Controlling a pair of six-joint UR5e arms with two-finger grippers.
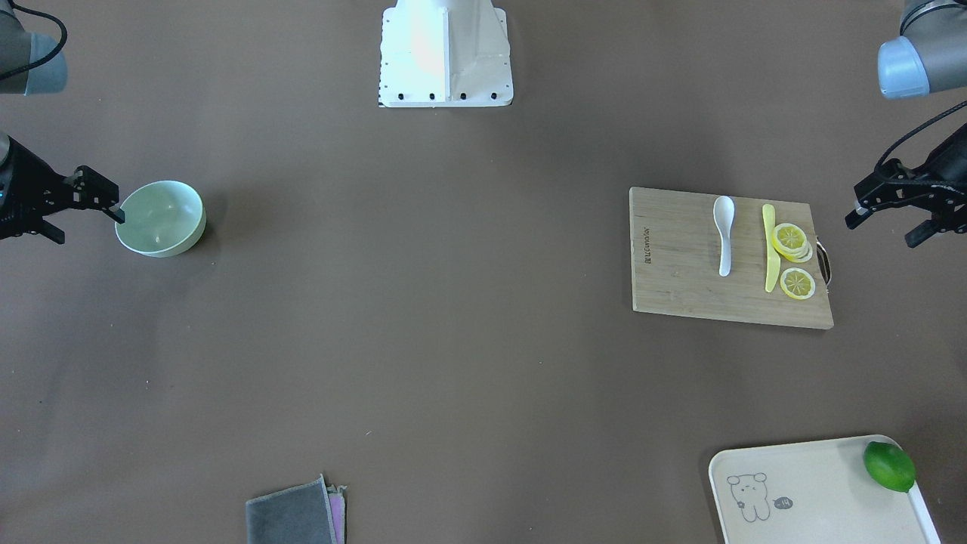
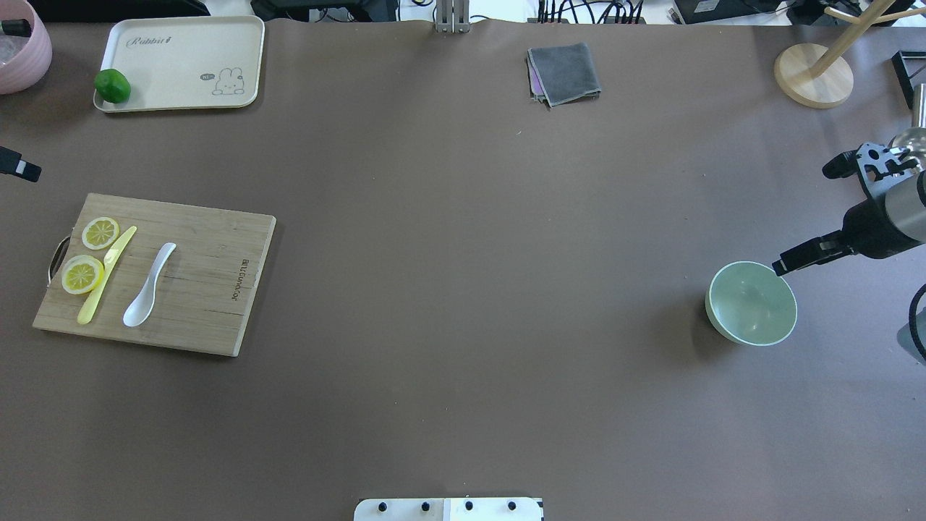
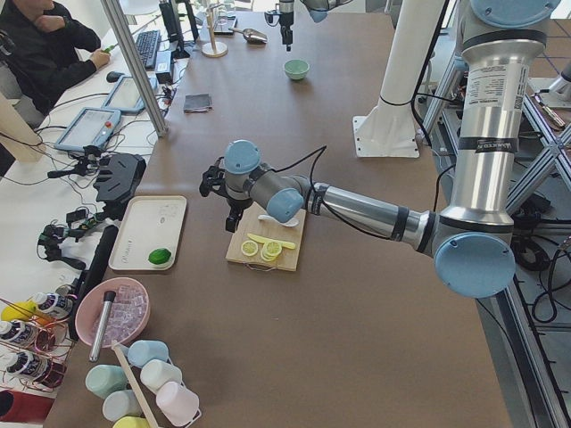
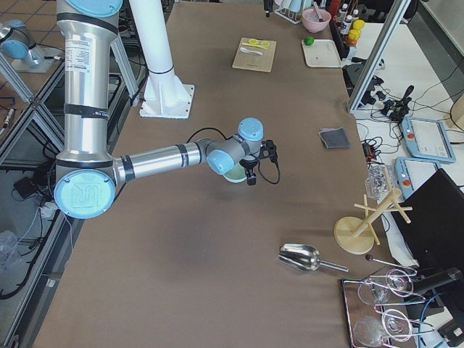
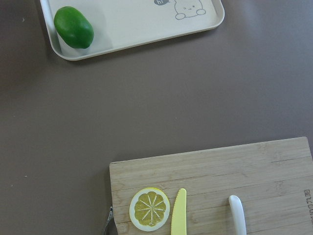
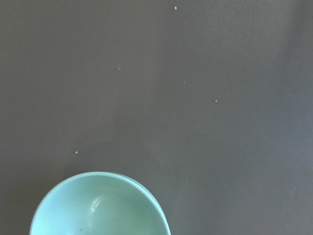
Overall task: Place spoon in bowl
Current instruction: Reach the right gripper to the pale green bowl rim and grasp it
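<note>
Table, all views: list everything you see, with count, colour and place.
cutting board: 1, wood, robot's left side
spoon: 1, white, on cutting board
knife: 1, yellow, between spoon and lemon slices
lemon slices: at least 3, yellow, board's handle end
bowl: 1, mint green, empty, robot's right side
tray: 1, cream, far left corner
lime: 1, green, on tray
cloths: 1 folded stack, grey over pink, far edge
wooden stand: 1, tan, far right corner
left gripper: 1, black, open, beyond board's handle end
right gripper: 1, black, open, by bowl
</note>
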